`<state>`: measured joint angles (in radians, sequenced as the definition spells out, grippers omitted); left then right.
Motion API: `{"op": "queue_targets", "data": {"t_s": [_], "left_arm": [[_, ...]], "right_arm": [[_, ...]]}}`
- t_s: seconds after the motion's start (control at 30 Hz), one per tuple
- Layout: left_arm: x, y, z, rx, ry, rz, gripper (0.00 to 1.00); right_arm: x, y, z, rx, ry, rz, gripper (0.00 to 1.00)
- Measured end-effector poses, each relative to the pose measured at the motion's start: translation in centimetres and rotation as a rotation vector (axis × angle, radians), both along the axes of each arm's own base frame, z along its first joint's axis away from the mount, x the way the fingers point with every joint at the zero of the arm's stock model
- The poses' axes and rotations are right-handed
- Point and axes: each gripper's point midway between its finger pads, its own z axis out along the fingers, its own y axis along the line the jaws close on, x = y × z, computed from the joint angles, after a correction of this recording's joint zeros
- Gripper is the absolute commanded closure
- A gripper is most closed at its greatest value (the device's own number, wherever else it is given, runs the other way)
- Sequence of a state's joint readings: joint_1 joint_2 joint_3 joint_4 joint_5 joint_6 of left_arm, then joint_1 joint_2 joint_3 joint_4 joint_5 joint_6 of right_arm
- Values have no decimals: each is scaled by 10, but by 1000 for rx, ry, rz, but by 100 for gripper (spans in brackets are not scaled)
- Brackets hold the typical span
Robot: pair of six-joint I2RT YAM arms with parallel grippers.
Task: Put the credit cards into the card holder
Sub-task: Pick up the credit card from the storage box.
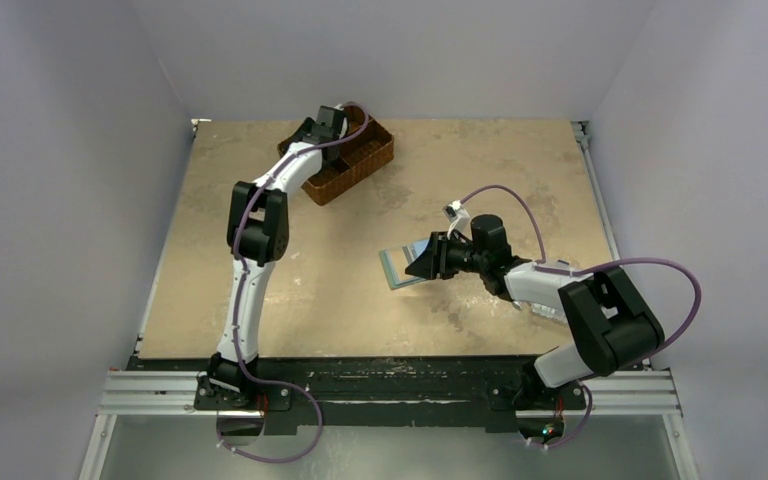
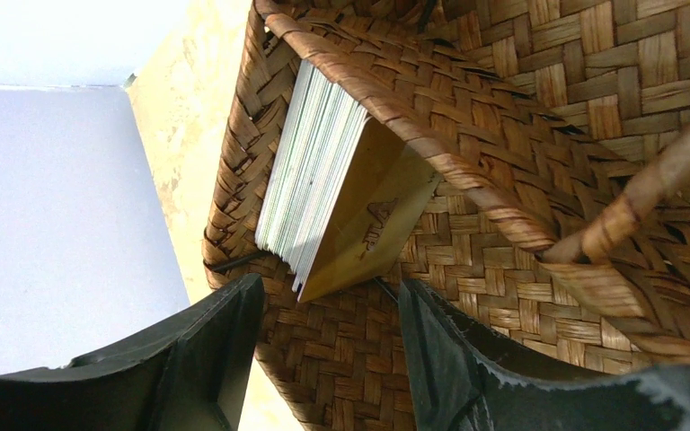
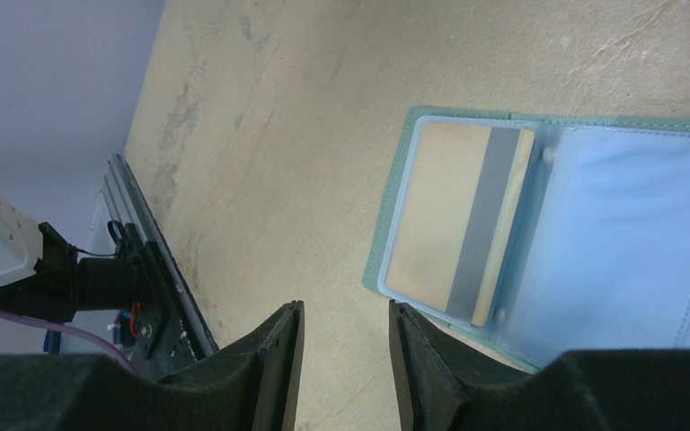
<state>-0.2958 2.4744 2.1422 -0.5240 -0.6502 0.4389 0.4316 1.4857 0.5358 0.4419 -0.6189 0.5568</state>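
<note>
A stack of credit cards (image 2: 310, 171) stands on edge in an end compartment of the brown wicker basket (image 2: 539, 99), a yellowish card facing out. My left gripper (image 2: 328, 350) is open just above the basket, jaws apart below the stack, holding nothing. The teal card holder (image 3: 395, 206) lies open on the table with clear sleeves; one yellowish card with a grey stripe (image 3: 463, 220) sits in its left sleeve. My right gripper (image 3: 346, 359) is open and empty beside the holder's left edge. In the top view the holder (image 1: 397, 268) lies mid-table under the right gripper (image 1: 423, 260).
The wicker basket (image 1: 345, 158) stands at the back of the table, left of centre, with the left gripper (image 1: 325, 125) over its far end. The table's near edge has a black metal rail (image 1: 390, 375). Grey walls close in the sides.
</note>
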Motion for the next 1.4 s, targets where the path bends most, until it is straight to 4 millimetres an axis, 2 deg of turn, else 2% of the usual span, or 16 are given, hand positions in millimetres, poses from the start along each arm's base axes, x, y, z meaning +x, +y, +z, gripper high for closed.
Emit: {"op": "queue_targets", "data": {"t_s": [0.63,1.17,1.23,1.4], "left_arm": [[12,7,11,58,-76,28,58],[12,5,9,52,-64,10,39],[12,4,8,47,-64,8,39],[14,2,7,36,-69,4,48]], "right_arm": [[0,0,0,1,0,1,54],[0,0,0,1,1,1,54],[0,0,0,1,0,1,54],[0,0,0,1,0,1,54]]}}
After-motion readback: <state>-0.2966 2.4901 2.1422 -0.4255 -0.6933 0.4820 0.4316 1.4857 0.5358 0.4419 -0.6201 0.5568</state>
